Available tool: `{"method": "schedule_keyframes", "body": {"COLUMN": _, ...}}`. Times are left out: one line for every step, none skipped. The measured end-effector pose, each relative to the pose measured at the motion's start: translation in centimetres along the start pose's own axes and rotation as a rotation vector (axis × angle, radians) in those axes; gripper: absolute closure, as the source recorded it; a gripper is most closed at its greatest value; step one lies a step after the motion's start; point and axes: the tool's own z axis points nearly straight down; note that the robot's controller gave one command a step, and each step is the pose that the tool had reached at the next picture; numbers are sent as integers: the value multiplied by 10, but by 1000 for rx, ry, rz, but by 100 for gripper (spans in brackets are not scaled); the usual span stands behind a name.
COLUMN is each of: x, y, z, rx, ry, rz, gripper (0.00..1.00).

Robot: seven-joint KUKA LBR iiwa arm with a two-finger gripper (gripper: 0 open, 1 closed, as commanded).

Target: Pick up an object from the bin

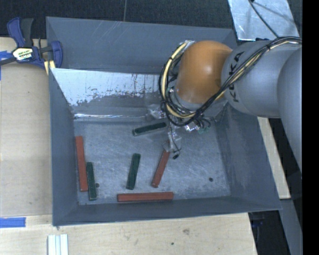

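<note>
My gripper point(174, 144) hangs below the orange wrist cover, low over the middle of the bin floor. Its tip is right at the upper end of a short red-brown stick point(160, 169) that lies slanted on the floor. A dark green stick point(150, 128) lies just to the gripper's left, nearer the back wall. Another dark green stick point(133, 171) rests further left of the red-brown one. Whether anything is between the gripper's tips I cannot make out.
A longer red-brown bar point(145, 197) lies along the front wall. At the left wall a red stick point(81, 163) and a dark green stick point(91, 180) lie side by side. The arm and its cables cover the bin's back right.
</note>
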Motion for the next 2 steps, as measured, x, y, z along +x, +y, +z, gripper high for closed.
{"method": "schedule_keyframes", "body": {"x": -1, "y": 2, "z": -1, "rx": 0, "ry": -1, "rz": -1, "gripper": 100}}
{"method": "schedule_keyframes", "body": {"x": 4, "y": 16, "z": -169, "rx": 2, "ry": -2, "rz": -259, "gripper": 100}}
